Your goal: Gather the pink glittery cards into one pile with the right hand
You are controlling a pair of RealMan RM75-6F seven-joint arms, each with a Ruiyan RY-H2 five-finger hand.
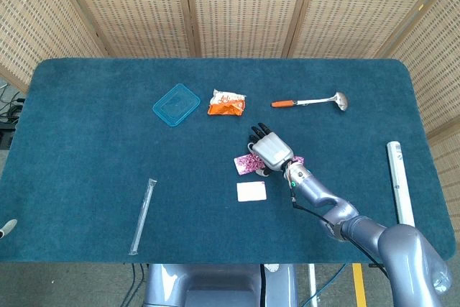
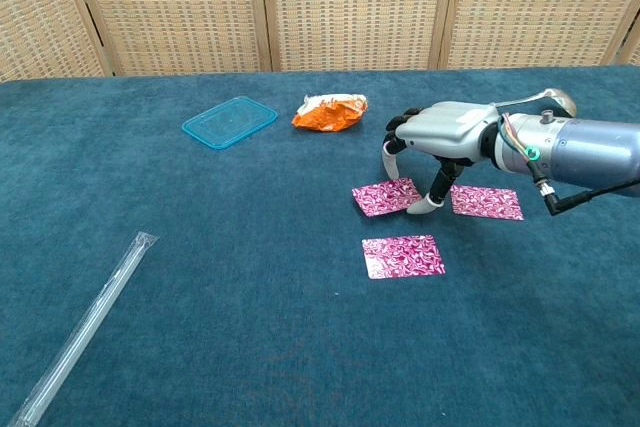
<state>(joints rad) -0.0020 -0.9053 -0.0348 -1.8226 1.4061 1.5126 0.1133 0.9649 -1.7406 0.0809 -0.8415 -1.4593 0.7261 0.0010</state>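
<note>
Three pink glittery cards lie on the blue table (image 2: pixel 200 327), and the right hand (image 2: pixel 440 132) serves as the landmark for everything here. It hovers palm down over the cards, fingers curved downward and apart, with the first card pinched between thumb and finger. One pale fingertip (image 2: pixel 424 206) comes down at the right edge of the first card (image 2: pixel 386 197), which sits just below and to the left of the hand in the chest view. The second card (image 2: pixel 486 202) lies just to the right of that fingertip, under the wrist, apart from the first. The third card (image 2: pixel 403 256) lies nearer the camera than the hand, close to the other two but not touching either (in the head view it looks almost white (image 1: pixel 251 191), likely glare).

Beyond the hand, toward the far side of the table, sits an orange snack packet (image 2: pixel 329 110), and further left of it a clear blue lid (image 2: pixel 230 121). A ladle with an orange handle (image 1: pixel 309 101) lies behind the hand toward the right. Far to the hand's left and nearer the camera, a long clear plastic sleeve (image 2: pixel 85 324) lies diagonally. At the right table edge in the head view rests a long white strip (image 1: pixel 399 185).

Only a fingertip of the left hand shows, at the left edge of the head view.
</note>
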